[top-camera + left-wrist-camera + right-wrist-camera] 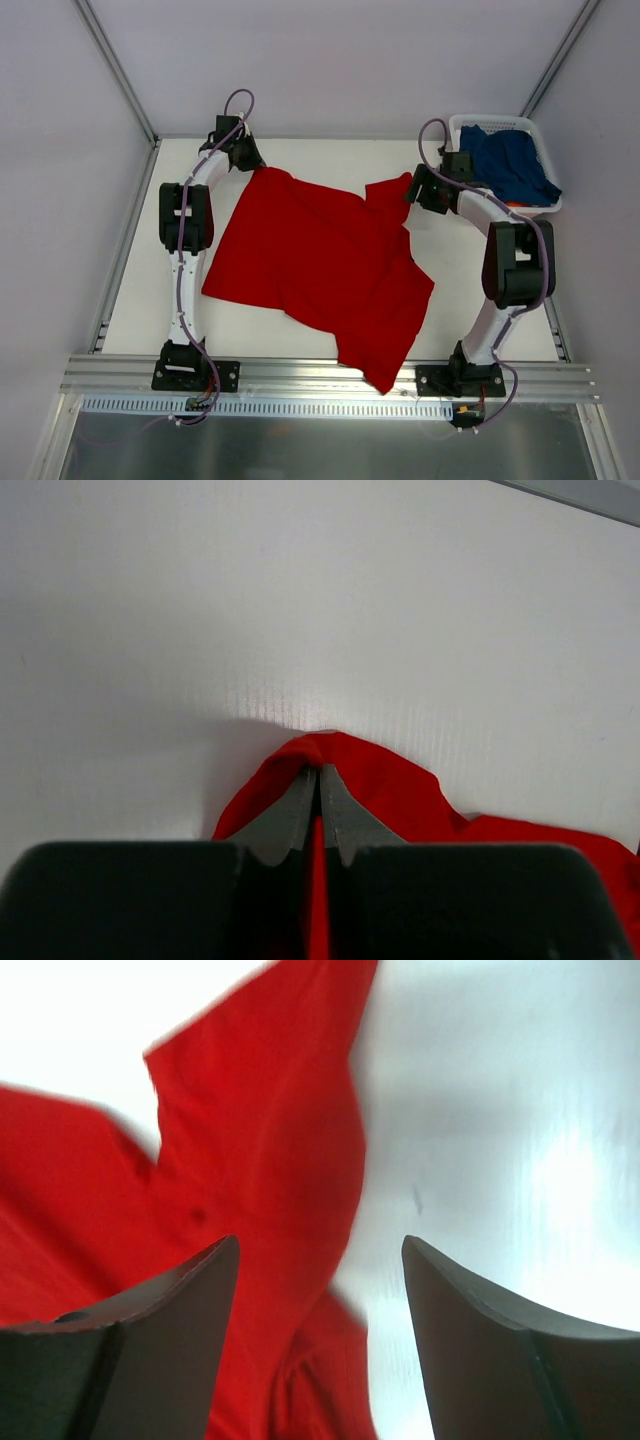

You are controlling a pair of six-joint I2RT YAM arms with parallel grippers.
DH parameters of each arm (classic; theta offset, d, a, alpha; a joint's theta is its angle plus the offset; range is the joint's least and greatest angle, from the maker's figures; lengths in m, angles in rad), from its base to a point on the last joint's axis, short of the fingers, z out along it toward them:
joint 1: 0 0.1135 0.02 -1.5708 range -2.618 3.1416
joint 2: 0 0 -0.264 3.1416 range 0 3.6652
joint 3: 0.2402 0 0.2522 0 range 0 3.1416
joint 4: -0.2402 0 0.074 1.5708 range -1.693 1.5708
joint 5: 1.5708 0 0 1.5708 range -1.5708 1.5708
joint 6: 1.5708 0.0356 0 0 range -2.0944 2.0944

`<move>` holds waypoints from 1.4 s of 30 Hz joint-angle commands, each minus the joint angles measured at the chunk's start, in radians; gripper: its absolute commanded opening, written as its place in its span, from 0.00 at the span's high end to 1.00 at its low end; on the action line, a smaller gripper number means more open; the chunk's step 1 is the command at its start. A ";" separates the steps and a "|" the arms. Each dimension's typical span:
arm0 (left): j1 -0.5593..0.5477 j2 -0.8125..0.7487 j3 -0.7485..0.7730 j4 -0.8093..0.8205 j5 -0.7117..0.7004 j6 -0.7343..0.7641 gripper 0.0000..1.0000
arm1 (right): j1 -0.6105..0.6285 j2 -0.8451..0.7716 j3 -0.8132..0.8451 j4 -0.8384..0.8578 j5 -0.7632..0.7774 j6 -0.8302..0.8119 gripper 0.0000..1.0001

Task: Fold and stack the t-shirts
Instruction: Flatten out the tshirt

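Observation:
The red t-shirt lies spread and rumpled across the table, its lower hem reaching the front rail. My left gripper is at the shirt's far left corner. The left wrist view shows the left gripper shut on a pinched fold of the red t-shirt. My right gripper hovers over the far right sleeve. In the right wrist view the right gripper stands open, with the red t-shirt's edge under the gap. The navy t-shirt lies bunched in the basket.
A white plastic basket stands at the table's back right corner, just behind the right arm. The white table is framed by metal rails at the left and front. Bare table shows behind the shirt.

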 commanded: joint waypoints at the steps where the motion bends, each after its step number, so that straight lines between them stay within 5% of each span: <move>1: 0.011 0.009 0.037 -0.002 0.012 0.001 1.00 | -0.036 0.060 0.118 0.040 -0.065 0.032 0.30; 30: 0.007 0.003 0.029 -0.004 0.013 0.009 1.00 | -0.126 0.475 0.520 0.107 -0.312 0.187 0.46; 42: 0.007 0.004 0.034 -0.002 0.012 0.009 1.00 | -0.126 0.501 0.489 0.208 -0.386 0.299 0.45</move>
